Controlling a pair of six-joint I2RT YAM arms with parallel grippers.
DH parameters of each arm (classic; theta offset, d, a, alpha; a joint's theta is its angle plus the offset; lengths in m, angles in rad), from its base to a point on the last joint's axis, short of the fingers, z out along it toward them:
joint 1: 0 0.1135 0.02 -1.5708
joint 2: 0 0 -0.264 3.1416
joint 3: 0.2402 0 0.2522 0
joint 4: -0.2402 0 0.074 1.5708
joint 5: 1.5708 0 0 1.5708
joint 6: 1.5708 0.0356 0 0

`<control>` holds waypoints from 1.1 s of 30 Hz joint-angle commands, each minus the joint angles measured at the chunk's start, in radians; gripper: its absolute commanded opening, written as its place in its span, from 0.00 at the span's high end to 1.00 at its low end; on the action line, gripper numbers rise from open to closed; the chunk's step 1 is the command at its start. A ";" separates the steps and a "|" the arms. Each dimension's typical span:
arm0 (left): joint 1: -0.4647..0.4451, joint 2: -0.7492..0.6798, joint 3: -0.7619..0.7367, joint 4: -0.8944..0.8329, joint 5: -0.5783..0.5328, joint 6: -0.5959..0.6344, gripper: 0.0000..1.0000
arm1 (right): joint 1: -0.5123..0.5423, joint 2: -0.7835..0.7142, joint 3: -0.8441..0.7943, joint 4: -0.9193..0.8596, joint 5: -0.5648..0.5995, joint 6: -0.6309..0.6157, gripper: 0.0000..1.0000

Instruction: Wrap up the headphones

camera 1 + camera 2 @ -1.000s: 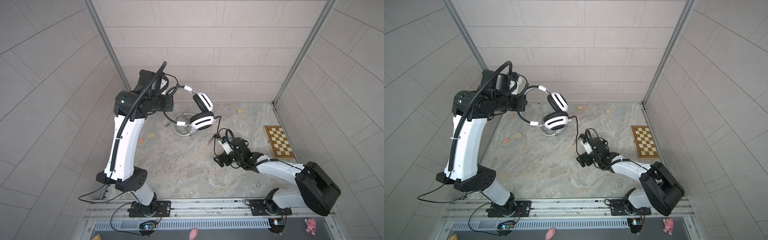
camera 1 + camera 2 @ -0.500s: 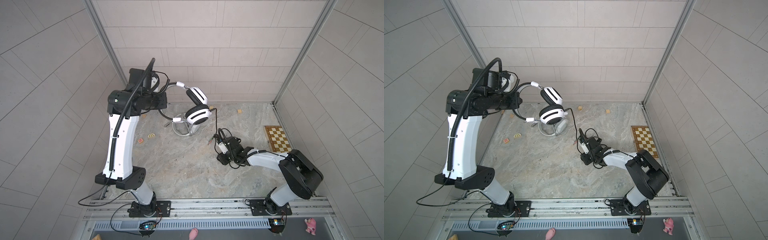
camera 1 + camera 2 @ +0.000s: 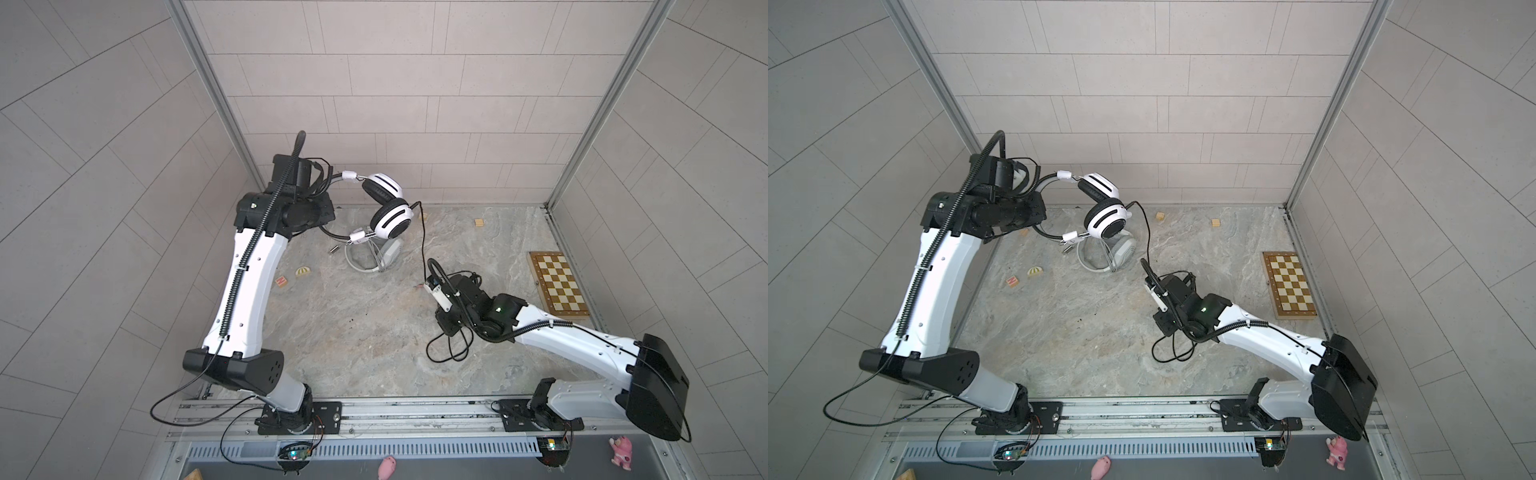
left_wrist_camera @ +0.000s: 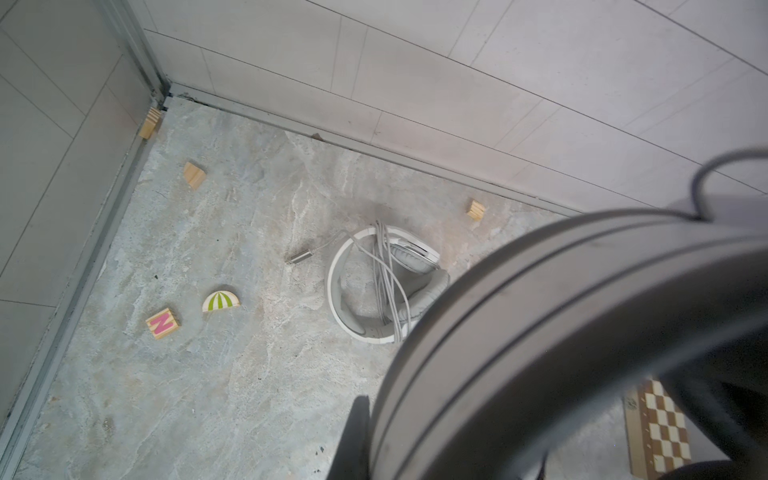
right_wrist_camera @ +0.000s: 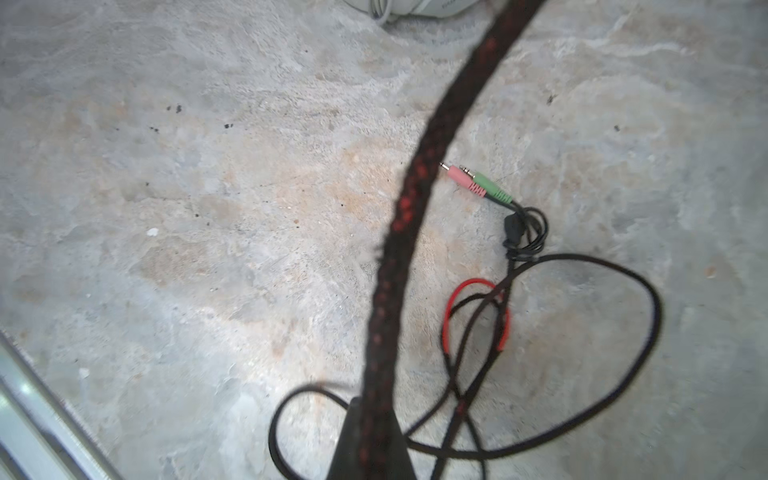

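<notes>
While the left gripper [image 3: 325, 196] is holding the black-and-white headset [image 3: 392, 218] clear of the table [image 3: 332, 332], jaws closed on the broad headband, the right gripper [image 3: 435, 291] is pinching the black braided cable [image 3: 423, 241] with its jaws fully closed. In both top views the headset is hanging above the 12 o'clock edge of the table. The cable is running from the lower ear cup toward 5 o'clock, down to the right gripper, just to 3 o'clock of table centre. The remaining slack [image 3: 451, 349] is lying in loose loops at 5 o'clock of that gripper. In the right wrist view the pink and green jack plugs [image 5: 473, 183] are resting on the table beside the loops. The white headset [image 4: 374, 286] is lying under the raised one, its grey cable already wound across the headband.

Judged step: the cable grasp for the second headset is being completed, and winding is not yet begun. The next move is calling for the right arm to carry the cable around the headband or ear cups, drawing in slack without snagging the loops.
</notes>
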 commanded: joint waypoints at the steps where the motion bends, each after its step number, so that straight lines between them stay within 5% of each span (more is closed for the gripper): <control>1: -0.043 -0.075 -0.054 0.209 -0.107 -0.112 1.00 | 0.070 -0.026 0.125 -0.255 0.083 -0.022 1.00; 7: -0.154 -0.027 -0.070 0.230 -0.117 -0.099 1.00 | 0.205 0.013 0.364 -0.364 0.116 -0.107 1.00; 15: -0.278 -0.003 -0.139 0.221 -0.063 -0.005 1.00 | 0.217 0.037 0.608 -0.402 0.170 -0.220 1.00; 23: -0.351 -0.028 -0.266 0.202 0.195 0.127 1.00 | 0.124 0.031 0.729 -0.416 0.248 -0.289 1.00; 33: -0.349 -0.131 -0.359 0.192 0.275 0.242 1.00 | -0.022 -0.034 0.724 -0.451 0.233 -0.297 1.00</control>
